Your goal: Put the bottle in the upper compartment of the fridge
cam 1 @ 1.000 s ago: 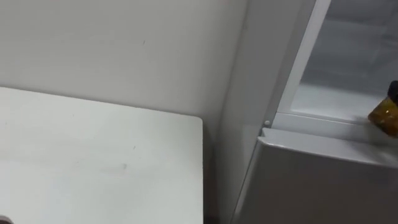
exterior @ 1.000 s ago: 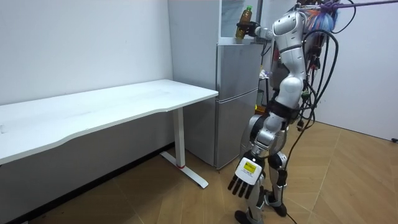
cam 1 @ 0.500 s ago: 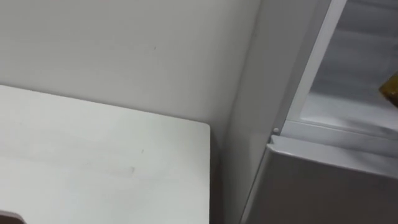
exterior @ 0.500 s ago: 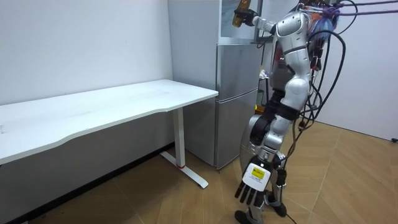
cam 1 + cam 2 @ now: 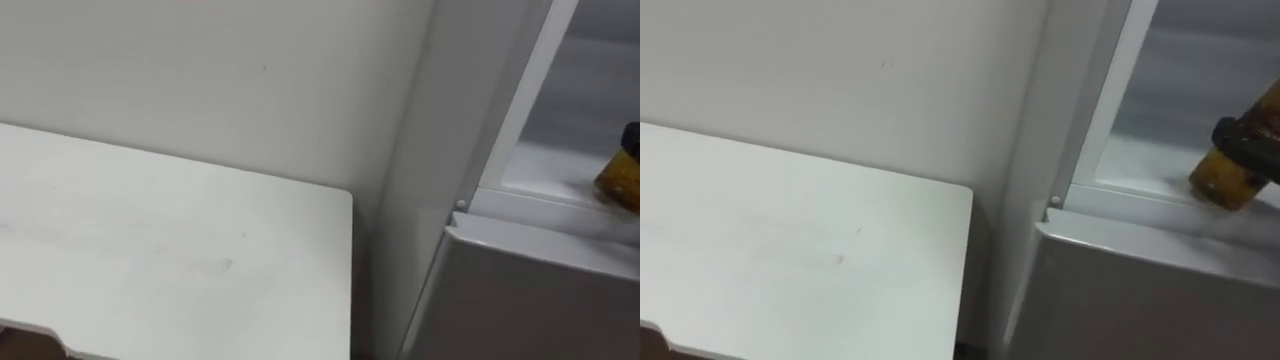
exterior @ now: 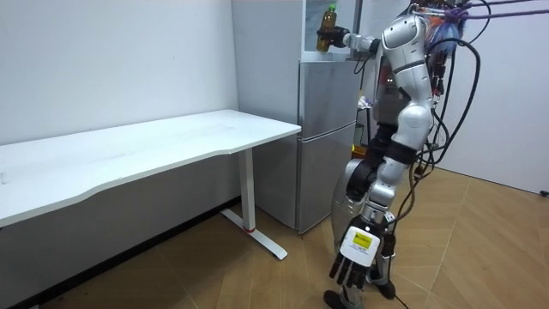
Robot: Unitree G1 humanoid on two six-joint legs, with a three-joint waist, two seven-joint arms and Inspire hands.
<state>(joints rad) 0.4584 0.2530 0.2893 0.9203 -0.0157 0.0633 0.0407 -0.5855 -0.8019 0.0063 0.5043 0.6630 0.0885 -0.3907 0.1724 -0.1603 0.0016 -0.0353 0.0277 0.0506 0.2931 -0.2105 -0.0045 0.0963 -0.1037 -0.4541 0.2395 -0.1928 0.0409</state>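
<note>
**Robot held one bottle at open upper fridge**

One amber bottle point(image 5: 1223, 172), one grey fridge point(image 6: 326, 137), one white surface point(image 5: 160, 250) and two robot hands were in view. The robot stood upright on the wooden floor point(image 6: 480, 240), close to the fridge on the room view's right, with its right arm raised. Its right hand point(image 5: 1246, 138) was curled round the bottle, dark fingers wrapped about the lower body. It held the bottle tilted at the front of the upper compartment point(image 5: 1160, 150), low over the pale shelf just behind the sill. Whether the base touched the shelf could not be told. The left hand point(image 6: 356, 251) hung beside the leg, near the floor, empty, with its fingers loose and pointing down. The lower door point(image 5: 1140, 290) was closed.

The long surface stood against the pale wall point(image 5: 200, 80), left of the fridge, with its right end just beside the fridge's side. In the eye views the right edge cut off the bottle's upper part. In the room view the fridge's top and the surface's left end ran out of frame.
</note>
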